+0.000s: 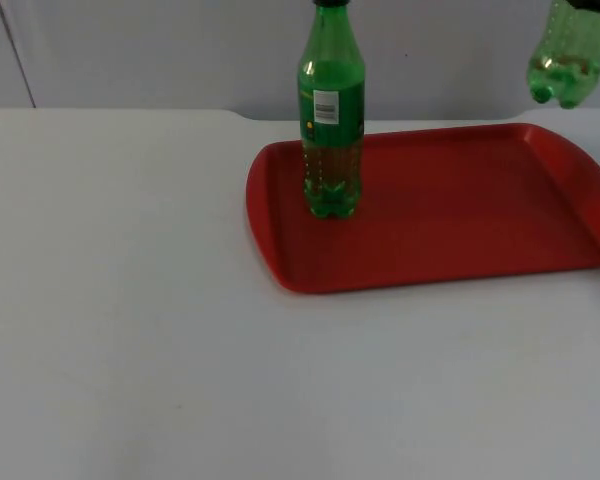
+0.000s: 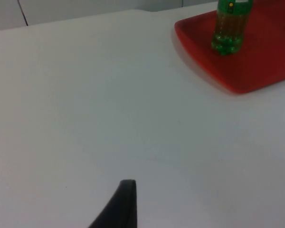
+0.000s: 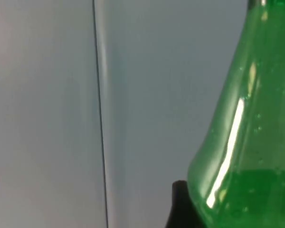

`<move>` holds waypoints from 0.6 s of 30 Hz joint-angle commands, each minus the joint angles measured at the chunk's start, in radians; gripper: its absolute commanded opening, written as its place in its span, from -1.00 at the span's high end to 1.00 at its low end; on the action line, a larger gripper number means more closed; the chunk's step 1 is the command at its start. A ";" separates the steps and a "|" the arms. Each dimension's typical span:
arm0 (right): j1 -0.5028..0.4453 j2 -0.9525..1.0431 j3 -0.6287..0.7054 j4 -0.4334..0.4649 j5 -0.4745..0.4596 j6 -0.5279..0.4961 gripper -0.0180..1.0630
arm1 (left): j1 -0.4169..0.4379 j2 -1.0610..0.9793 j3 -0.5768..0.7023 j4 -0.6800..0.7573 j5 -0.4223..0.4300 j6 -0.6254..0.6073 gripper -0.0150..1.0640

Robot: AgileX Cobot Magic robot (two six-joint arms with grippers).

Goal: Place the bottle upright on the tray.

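My right pincer (image 3: 180,209) is clamped on a green clear plastic bottle with some liquid in it (image 1: 568,55). I hold that bottle in the air, base downward, above the far right corner of the red plastic tray (image 1: 460,240) and touching nothing there. In my right wrist view its green shoulder (image 3: 242,156) presses against my black fingertip (image 3: 179,202), with the grey partition wall (image 3: 47,95) behind it.

The tray lies flat on the white table top (image 1: 120,330), toward the table's far right. Its far edge is close to the partition wall and its right end reaches the table's right side.

A second green plastic bottle with a white label (image 1: 331,120) stands upright on the tray, just inside the tray's far left corner. Its base rests on the red surface, near the tray's left rim and a little in from the far rim. My left wrist view shows that same standing bottle (image 2: 229,28) and the tray's rounded corner (image 2: 213,66).

My left pincer (image 2: 126,204) waits over the bare table, well apart from the tray's left edge. I cannot tell whether it is wide or narrow.
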 commanded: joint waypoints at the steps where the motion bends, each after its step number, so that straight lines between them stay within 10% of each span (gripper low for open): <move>1: -0.003 0.011 -0.023 0.005 -0.042 -0.007 0.97 | 0.001 -0.003 0.005 0.006 -0.003 -0.002 -0.98; 7: 0.000 0.027 -0.096 0.005 0.156 0.071 0.97 | 0.001 -0.003 0.005 0.006 -0.003 -0.002 -0.98; 18: 0.033 0.151 -0.164 0.005 -0.001 0.019 0.97 | 0.001 -0.003 0.005 0.008 -0.003 -0.002 -0.98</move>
